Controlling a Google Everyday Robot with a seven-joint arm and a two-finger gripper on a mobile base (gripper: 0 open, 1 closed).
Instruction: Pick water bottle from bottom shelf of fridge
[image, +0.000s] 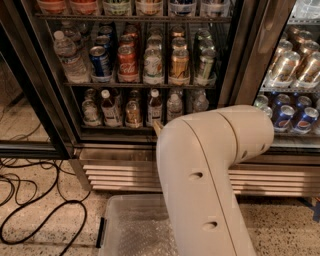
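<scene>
The fridge (42, 95) stands with its left section open to view. Its bottom shelf (112, 128) holds a row of small bottles. Small clear water bottles (174, 106) stand right of centre in that row, and a pale can (90, 110) is at the left end. Brown-liquid bottles with white caps (154, 107) stand between them. My big cream arm (210, 170) fills the foreground and hides most of my gripper (157, 126). Only a small tan tip shows at the shelf's front edge, just below and left of the water bottles.
A larger clear bottle (70, 55) and several cans (127, 62) fill the rack above. More cans (292, 65) sit behind the right door. The louvered steel base (120, 175) is below. Black cables (35, 215) lie on the floor at left. A clear plastic bin (130, 227) sits in front.
</scene>
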